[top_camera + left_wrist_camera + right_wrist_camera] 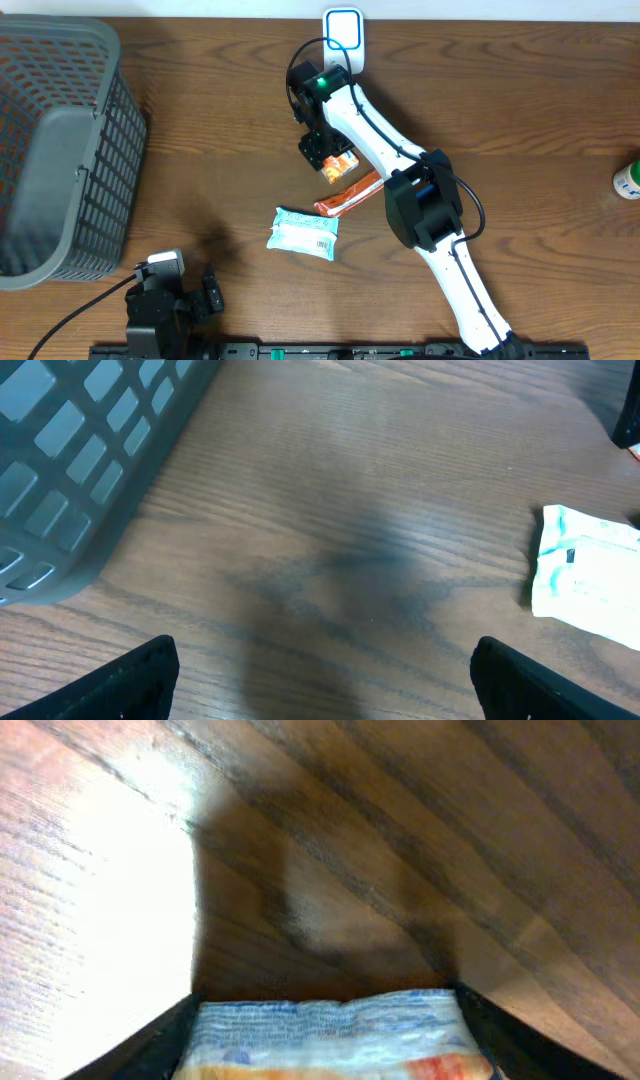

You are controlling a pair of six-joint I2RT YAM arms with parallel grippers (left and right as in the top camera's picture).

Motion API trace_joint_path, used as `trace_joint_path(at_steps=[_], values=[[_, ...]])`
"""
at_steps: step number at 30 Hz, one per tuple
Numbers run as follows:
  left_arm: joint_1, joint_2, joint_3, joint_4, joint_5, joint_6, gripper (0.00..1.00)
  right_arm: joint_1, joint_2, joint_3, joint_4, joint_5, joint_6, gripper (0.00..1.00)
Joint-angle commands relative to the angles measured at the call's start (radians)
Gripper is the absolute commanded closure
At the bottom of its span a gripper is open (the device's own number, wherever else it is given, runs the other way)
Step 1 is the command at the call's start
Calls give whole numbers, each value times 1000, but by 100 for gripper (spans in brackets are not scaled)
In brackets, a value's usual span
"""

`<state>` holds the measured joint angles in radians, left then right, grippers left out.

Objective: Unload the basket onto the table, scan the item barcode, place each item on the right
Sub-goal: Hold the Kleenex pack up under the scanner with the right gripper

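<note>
Right gripper (325,1032) is closing around the orange packet (352,193), not yet gripping it; left gripper (325,670) is hanging wide open, empty. Next move is probably needing the barcode turned toward the scanner (343,28).

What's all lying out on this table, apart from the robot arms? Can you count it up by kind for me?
Grey plastic mesh basket: 1
White device with a blue square outline: 1
Orange snack packets: 2, it seems
White-and-teal flat packet: 1
Green-and-white bottle at the edge: 1
Total: 6
</note>
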<state>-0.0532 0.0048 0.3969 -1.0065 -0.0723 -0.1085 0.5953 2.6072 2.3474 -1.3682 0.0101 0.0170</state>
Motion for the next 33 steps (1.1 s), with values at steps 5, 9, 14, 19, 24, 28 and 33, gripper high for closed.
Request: trace_joint_path(at_steps=[5,9,14,19,24,28,33], values=[[2,1,-1,-6,10,-10,6,9,78,-43,-36,-38,80,30],[2,1,-1,-6,10,-9,6,9,78,-19,-57,-56,148,30],[2,1,-1,-6,10,-9,6,1,78,99,-110,-154,226,31],[2,1,-1,-6,10,-10,6,-21,78,264,-177,-301,256,34],[2,1,-1,-6,10,-10,6,-55,78,410,-311,-423,301,38],[2,1,-1,-6,10,-9,6,-74,69,428,-331,-540,275,37],[2,1,-1,-6,10,-9,6,-91,69,427,-330,-656,280,36]])
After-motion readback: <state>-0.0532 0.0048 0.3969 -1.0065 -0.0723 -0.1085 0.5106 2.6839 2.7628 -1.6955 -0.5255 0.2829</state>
